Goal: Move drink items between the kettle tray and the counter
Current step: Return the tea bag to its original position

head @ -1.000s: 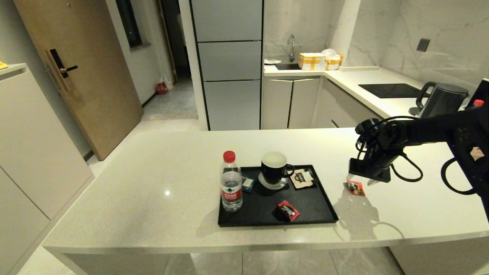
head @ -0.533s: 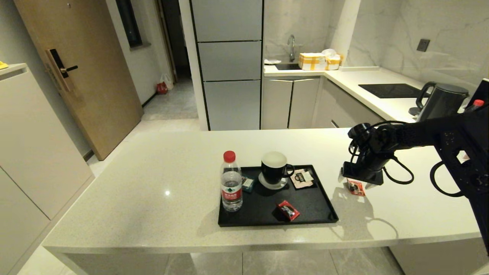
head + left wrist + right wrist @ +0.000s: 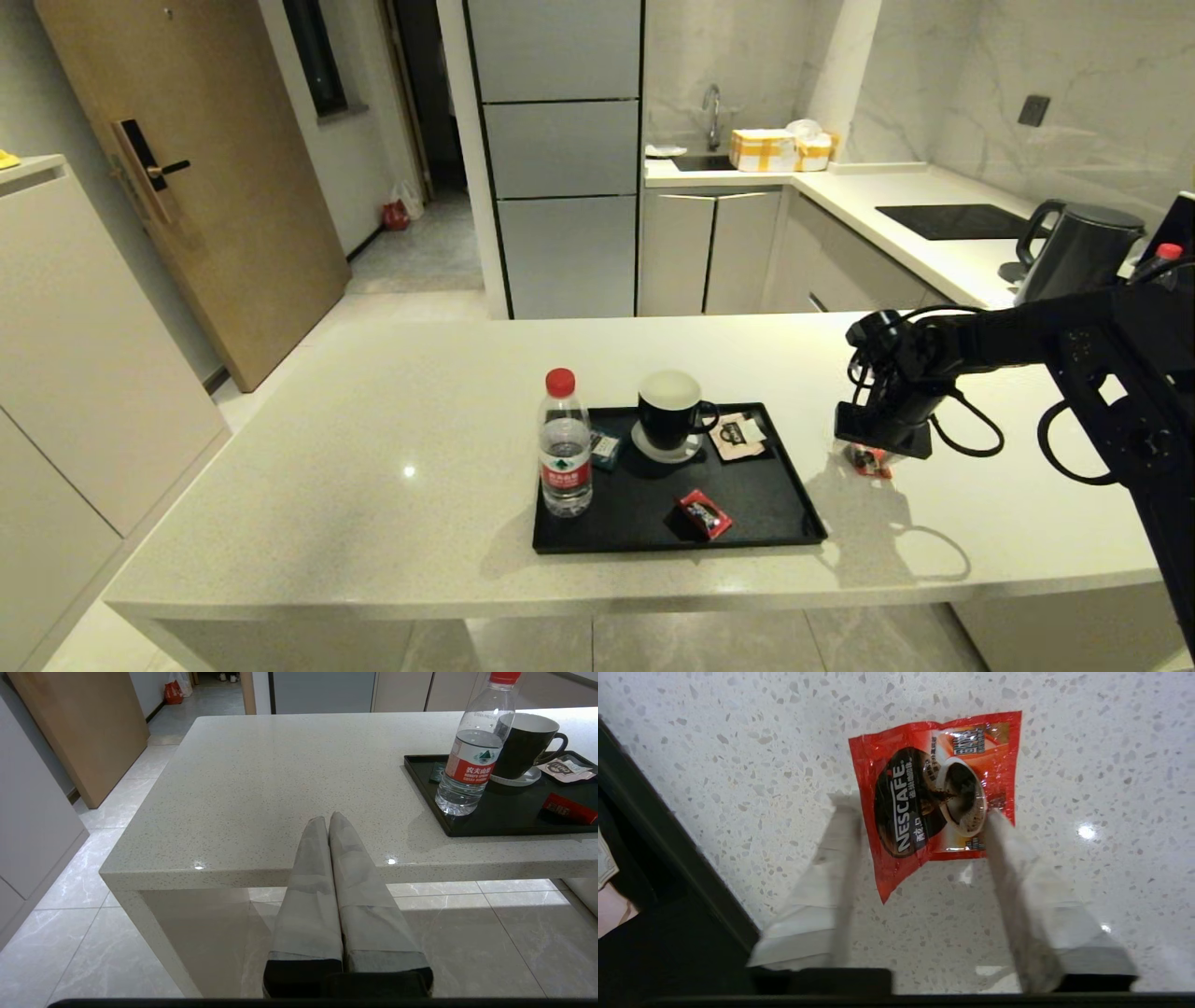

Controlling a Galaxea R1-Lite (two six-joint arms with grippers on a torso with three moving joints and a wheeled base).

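A red sachet (image 3: 934, 798) lies flat on the speckled counter (image 3: 373, 448), just right of the black kettle tray (image 3: 775, 546). My right gripper (image 3: 920, 807) stands open right over it, one fingertip on each side of the packet. In the head view that sachet (image 3: 870, 460) peeks out under the right gripper (image 3: 876, 448). A second red sachet (image 3: 704, 514) lies on the tray near its front. The water bottle (image 3: 565, 443) with red cap stands on the tray's left edge. My left gripper (image 3: 328, 817) is shut and empty, at the counter's near edge.
A black mug (image 3: 672, 411) on a white coaster and pale packets (image 3: 738, 434) share the tray. A dark kettle (image 3: 1078, 245) and a black cooktop (image 3: 957, 220) sit on the back counter to the right. Bare counter stretches left of the tray.
My right gripper has lowered slightly over the sachet on the counter, now covering most of it in the head view.
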